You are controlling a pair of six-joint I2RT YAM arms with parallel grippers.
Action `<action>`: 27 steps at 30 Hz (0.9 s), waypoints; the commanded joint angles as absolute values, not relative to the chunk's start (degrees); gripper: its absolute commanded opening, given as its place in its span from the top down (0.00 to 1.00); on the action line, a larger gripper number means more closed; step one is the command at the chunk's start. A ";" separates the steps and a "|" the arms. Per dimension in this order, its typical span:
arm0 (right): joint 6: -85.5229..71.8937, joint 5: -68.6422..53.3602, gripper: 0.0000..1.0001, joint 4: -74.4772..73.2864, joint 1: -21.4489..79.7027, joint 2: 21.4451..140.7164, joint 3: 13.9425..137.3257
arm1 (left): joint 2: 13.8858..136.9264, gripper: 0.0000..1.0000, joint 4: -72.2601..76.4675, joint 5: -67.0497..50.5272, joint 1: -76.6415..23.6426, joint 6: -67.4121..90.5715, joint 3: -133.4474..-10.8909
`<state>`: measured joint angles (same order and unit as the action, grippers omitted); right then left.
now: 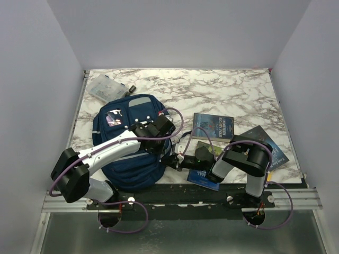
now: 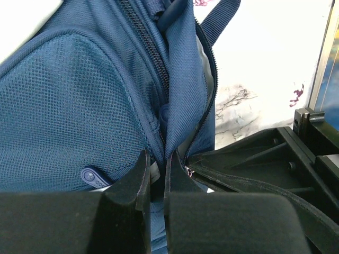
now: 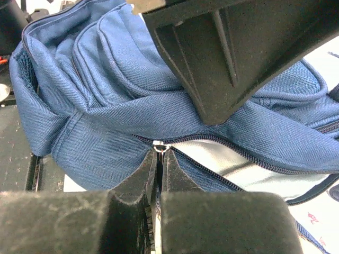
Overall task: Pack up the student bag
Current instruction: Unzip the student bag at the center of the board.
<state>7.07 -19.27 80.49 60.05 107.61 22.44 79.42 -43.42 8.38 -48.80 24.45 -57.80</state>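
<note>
The student bag (image 1: 124, 159), navy with grey stripes, lies at the left of the marble table. My left gripper (image 1: 164, 151) reaches over its right side. In the left wrist view the left gripper (image 2: 157, 165) is shut on a fold of the bag's fabric (image 2: 183, 79) beside the open zipper. My right gripper (image 1: 179, 161) comes in from the right. In the right wrist view the right gripper (image 3: 160, 156) is shut on the zipper pull, just below the metal slider (image 3: 161, 144). The zipper is partly open and pale lining (image 3: 217, 156) shows inside.
Books lie right of the bag: a dark blue one (image 1: 213, 127), another (image 1: 270, 148) at the far right, a green one (image 1: 205, 151) and a blue one (image 1: 204, 179) under the right arm. A clear plastic box (image 1: 105, 87) sits at the back left.
</note>
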 commanded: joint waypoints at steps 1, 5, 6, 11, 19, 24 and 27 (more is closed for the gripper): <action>5.34 -17.74 1.00 78.11 60.56 105.71 21.46 | 76.86 1.00 -40.15 10.47 -45.81 30.23 -60.53; 1.81 -12.66 1.00 69.31 60.74 100.03 21.64 | 76.81 1.00 -40.49 14.04 -43.56 36.85 -64.20; 0.90 -11.27 1.00 65.86 60.92 98.53 22.26 | 76.86 1.00 -40.44 15.23 -43.43 38.65 -65.03; 0.29 2.91 1.00 52.47 65.54 89.52 23.64 | 79.56 1.00 -40.56 23.62 -43.46 51.73 -71.19; -1.24 17.98 1.00 30.87 73.63 78.23 25.93 | 87.53 1.00 -45.72 42.55 -43.35 69.41 -81.27; -5.35 13.82 1.00 42.03 73.91 82.08 21.41 | 91.19 1.00 -47.29 39.83 -41.35 70.03 -88.05; -6.49 12.46 1.00 52.68 71.93 82.71 17.26 | 92.03 1.00 -47.11 36.72 -41.55 61.32 -88.88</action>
